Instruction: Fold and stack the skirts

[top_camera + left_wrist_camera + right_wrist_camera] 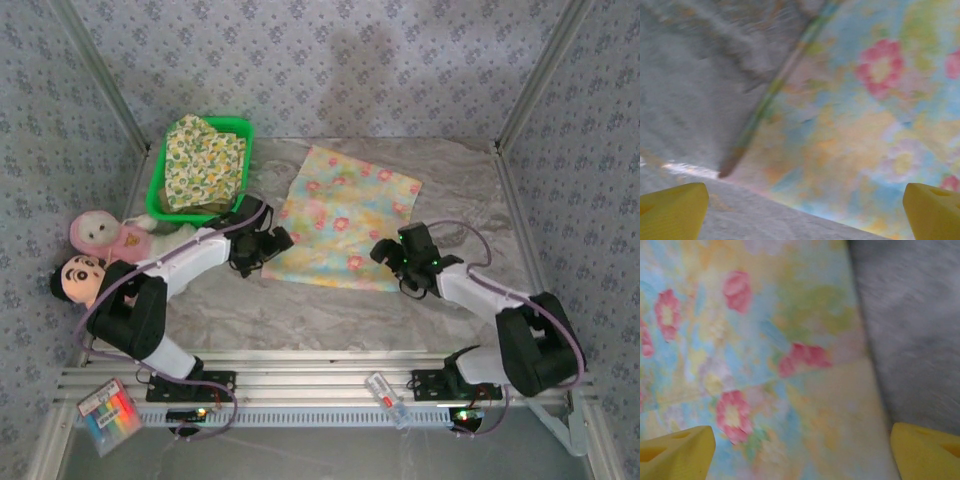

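Spread flat mid-tabletop (300,310): the pastel skirt (345,220). Bunched in the green basket (158,200): a yellow-green one (203,160). Left end effector (268,246) over the near-left corner, right end effector (388,252) over the near-right edge, both gaping wide, holding nothing. Looks thin, light and limp; likely droops and slides easily. Best pinched at the two near corners, right at the edge, then lifted together.

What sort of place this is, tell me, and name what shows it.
Probably a robot test cell, not a home: left arm and right arm bolted to a metal rail, patterned backdrop walls, marble-look table.
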Robot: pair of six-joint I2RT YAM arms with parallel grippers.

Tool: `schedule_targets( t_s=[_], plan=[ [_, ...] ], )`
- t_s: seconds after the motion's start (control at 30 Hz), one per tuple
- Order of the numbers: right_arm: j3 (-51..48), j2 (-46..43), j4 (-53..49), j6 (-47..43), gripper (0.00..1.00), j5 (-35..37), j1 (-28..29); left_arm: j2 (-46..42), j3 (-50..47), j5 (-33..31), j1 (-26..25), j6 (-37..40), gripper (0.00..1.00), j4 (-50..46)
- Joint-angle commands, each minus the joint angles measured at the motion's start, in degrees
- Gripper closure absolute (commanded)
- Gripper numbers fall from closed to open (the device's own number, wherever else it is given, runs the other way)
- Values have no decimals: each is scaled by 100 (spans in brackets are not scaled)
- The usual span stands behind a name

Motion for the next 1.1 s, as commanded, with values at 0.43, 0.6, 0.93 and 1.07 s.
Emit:
schedule_targets(
  t_s=[0.43, 0.6, 0.93, 1.07],
  plan=[
    [-1228, -1384, -296, 1049, 43, -246, -48, -94, -352, 44, 117, -416, 0, -97],
    [-1238, -1258, -33, 1029, 51, -232, -52, -3, -339, 113, 133, -396, 0, -51],
    [-1246, -959, 201, 1000, 61, -253, -39, 107, -298, 149, 126, -418, 0, 1],
    [-1306, -850, 441, 994, 63, -335, -18, 133, -321, 164, 129, -427, 0, 43]
  ],
)
